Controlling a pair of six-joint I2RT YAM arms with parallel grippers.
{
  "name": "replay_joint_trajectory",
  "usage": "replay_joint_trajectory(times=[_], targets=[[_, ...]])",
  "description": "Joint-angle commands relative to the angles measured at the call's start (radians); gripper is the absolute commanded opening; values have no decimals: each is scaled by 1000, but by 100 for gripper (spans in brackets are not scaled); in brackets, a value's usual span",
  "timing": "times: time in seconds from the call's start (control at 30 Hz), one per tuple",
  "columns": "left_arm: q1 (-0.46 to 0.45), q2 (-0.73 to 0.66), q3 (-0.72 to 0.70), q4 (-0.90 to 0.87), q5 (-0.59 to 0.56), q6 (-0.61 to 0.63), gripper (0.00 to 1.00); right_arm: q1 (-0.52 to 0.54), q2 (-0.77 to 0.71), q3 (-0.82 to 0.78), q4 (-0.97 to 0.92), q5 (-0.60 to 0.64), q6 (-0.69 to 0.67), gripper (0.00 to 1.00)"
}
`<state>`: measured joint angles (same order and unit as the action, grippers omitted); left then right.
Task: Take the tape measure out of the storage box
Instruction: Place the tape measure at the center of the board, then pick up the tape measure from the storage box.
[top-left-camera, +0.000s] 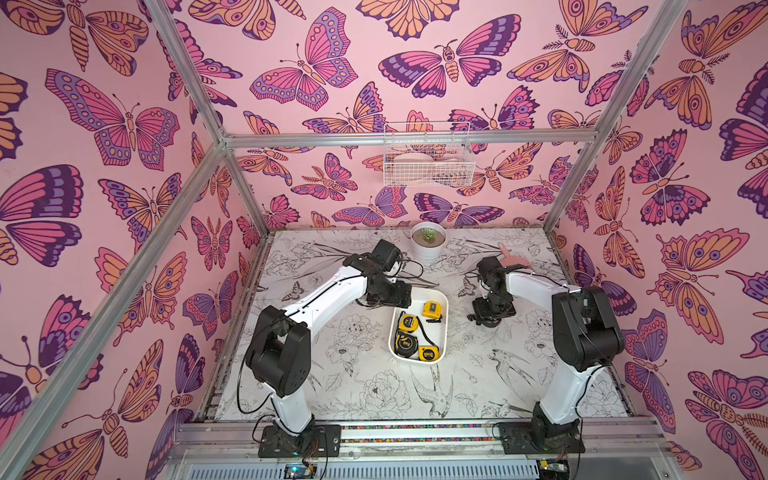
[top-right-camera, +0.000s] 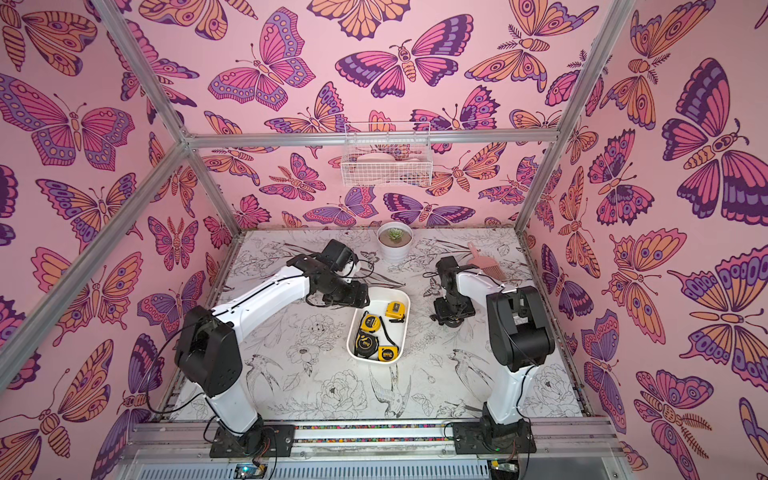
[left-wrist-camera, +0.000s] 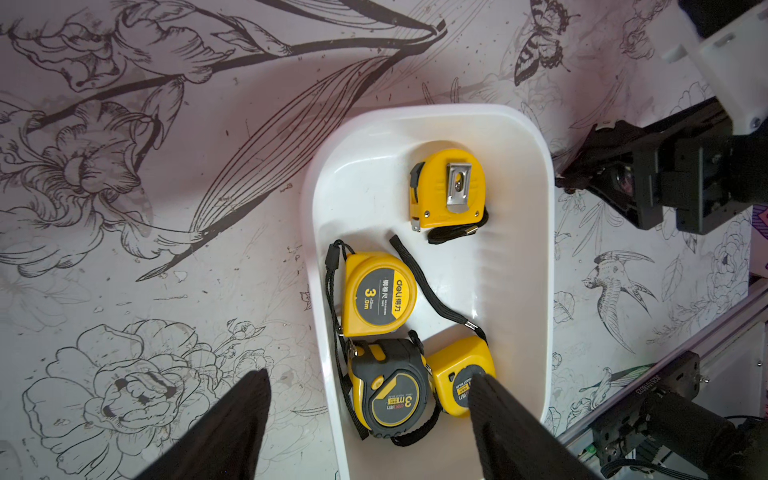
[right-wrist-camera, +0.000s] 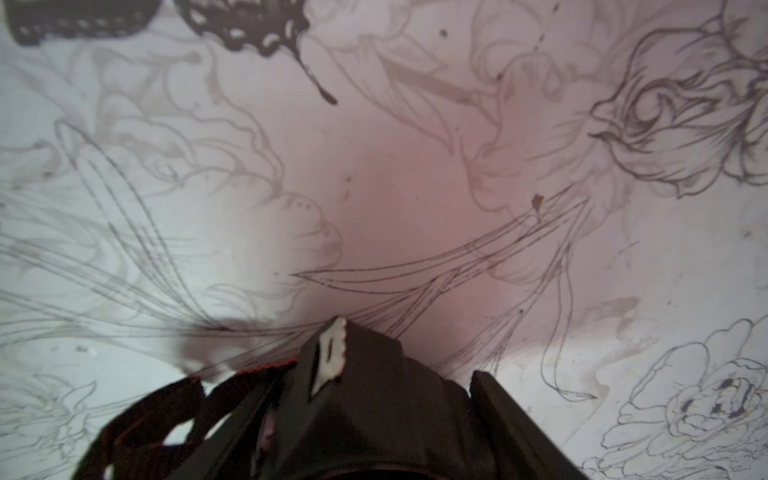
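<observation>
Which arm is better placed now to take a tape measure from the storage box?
Left. The left gripper is open over one end of the storage box, facing the tape measures. The right gripper is down at the table beside the box.

You are looking down at the tabletop (right-wrist-camera: 395, 199), printed with line-drawn flowers and a dark butterfly (right-wrist-camera: 253, 25). Your right gripper (right-wrist-camera: 386, 374) is clasping a blurred black tape measure (right-wrist-camera: 374, 411) close over it, one finger (right-wrist-camera: 519, 419) lying along its side. A white ribbed tab (right-wrist-camera: 330, 355) is showing on the case, and a black strap (right-wrist-camera: 141, 419) is looping out beside it.
</observation>
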<state>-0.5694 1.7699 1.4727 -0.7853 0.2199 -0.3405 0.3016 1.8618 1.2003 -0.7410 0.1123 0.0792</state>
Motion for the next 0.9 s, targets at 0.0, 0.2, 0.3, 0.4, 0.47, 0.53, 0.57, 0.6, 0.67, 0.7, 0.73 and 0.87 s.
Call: replay_joint_trajectory(times=[0.0,0.2,0.3,0.4,0.47,0.53,0.57,0.6,0.67,0.7,0.73,0.87], targets=[[-4,17,11,-30,-29,12,81,-9,-5,-13,29,6,17,73],[-5,9,14,-38,-44,14,81,-13,-58,-12,33,17,11,84],[-4,8,23,-50,-52,21,81,-16,-94,-3,21,33,6,92],[-4,5,40,-63,-52,32,81,-18,-119,12,3,35,-2,97],[-7,2,53,-75,-55,40,81,-19,-137,18,-4,41,-5,100],[-13,4,70,-94,-61,54,81,-18,-160,30,-16,48,-7,99],[-21,10,85,-111,-67,62,81,-19,-174,38,-26,46,-10,99],[-30,20,104,-129,-74,72,81,-18,-191,49,-37,42,-10,99],[-53,43,141,-170,-82,86,81,-18,-226,60,-40,12,-9,99],[-65,61,161,-193,-83,92,81,-17,-245,65,-40,-6,-6,99],[-77,73,176,-208,-84,95,81,-16,-261,67,-40,-17,-4,99],[-115,124,207,-245,-97,92,81,-12,-308,81,-59,-36,-6,99]])
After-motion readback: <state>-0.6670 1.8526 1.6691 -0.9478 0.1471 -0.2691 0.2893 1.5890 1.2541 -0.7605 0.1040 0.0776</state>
